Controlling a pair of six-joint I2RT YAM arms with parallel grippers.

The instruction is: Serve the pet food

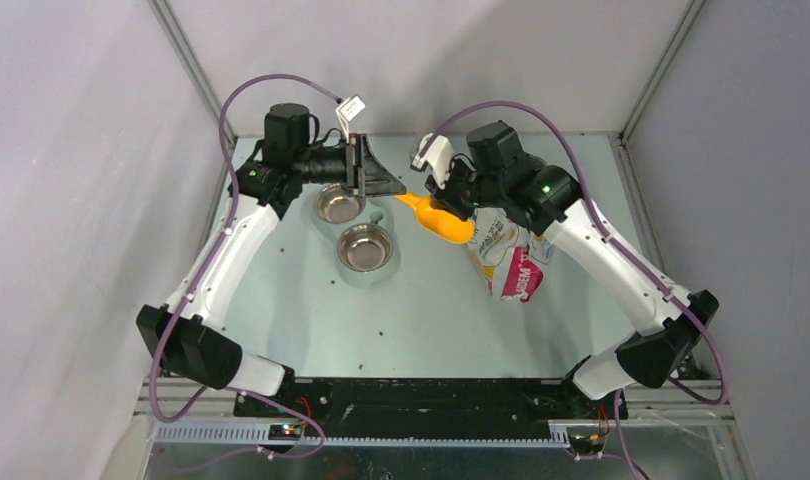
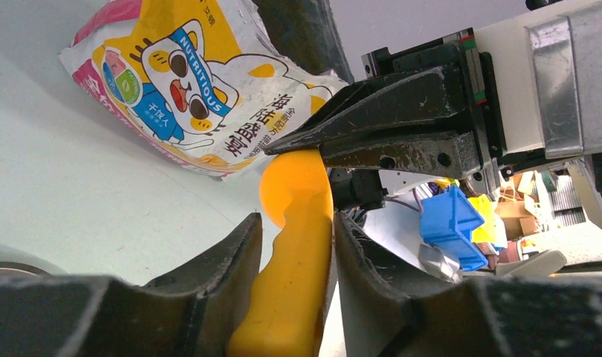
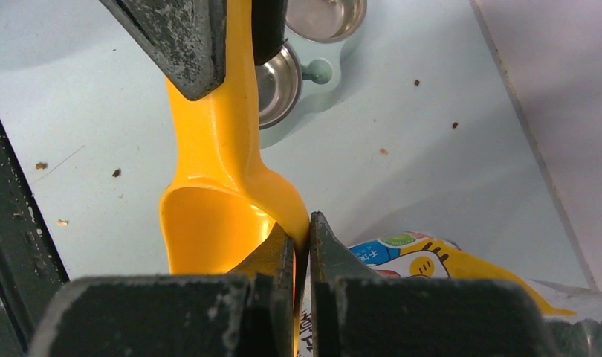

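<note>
Right gripper (image 3: 302, 238) pinching orange scoop (image 3: 216, 149) by its bowl rim, left gripper (image 2: 296, 221) jaws flanking the handle, clamped or not unclear, cat-printed food bag (image 2: 194, 89) beside.

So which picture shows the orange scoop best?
The right wrist view: the orange scoop shows its handle and open bowl up close, pinched at the rim by the right end effector. The left wrist view shows only the handle and the bowl's back. The top view shows it small, between both arms.
</note>
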